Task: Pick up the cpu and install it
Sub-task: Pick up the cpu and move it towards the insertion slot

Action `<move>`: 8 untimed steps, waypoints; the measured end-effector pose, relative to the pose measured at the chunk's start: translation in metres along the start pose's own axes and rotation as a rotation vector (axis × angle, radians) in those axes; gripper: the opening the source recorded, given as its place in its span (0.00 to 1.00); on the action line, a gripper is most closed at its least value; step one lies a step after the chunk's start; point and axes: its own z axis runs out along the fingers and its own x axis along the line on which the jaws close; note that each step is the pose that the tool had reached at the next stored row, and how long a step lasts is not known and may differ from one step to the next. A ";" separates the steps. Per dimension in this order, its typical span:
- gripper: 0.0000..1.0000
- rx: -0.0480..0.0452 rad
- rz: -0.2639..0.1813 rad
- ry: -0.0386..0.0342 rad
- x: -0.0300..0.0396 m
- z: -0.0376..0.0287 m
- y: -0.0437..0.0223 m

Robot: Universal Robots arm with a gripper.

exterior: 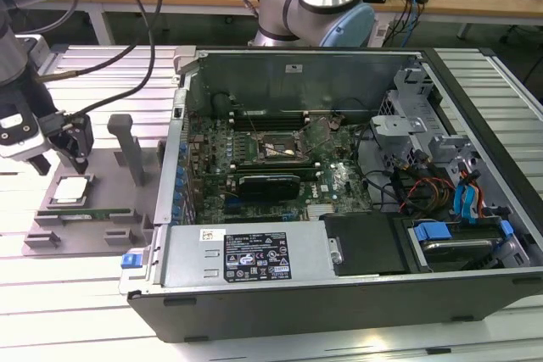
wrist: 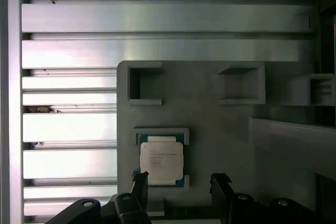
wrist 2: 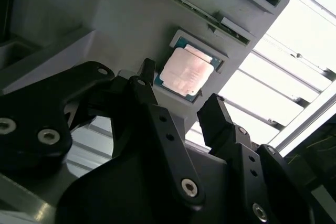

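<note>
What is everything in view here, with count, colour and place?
table: one, silver slats, under everything.
holder: one, grey, on the table, exterior view's left.
cpu: one, silver top, in a holder recess.
memory stick: one, green, in the holder beside the cpu.
computer case: one, black, open, exterior view's centre.
motherboard: one, green, inside the case.
arm: one, silver and pale blue, behind the case.
gripper: one, black, open, above the cpu.
</note>
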 end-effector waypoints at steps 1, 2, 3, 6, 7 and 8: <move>0.60 0.0000 0.000 0.0000 0.0001 0.0018 0.0000; 0.60 0.0000 0.000 0.0000 0.0003 0.0055 0.0000; 0.60 0.0000 -0.001 0.0001 0.0005 0.0094 -0.0001; 0.60 0.0097 -0.025 0.0002 0.0015 0.0164 0.0004; 0.60 0.0107 -0.029 0.0003 0.0023 0.0174 0.0005; 0.60 0.0121 -0.031 0.0002 0.0038 0.0193 0.0012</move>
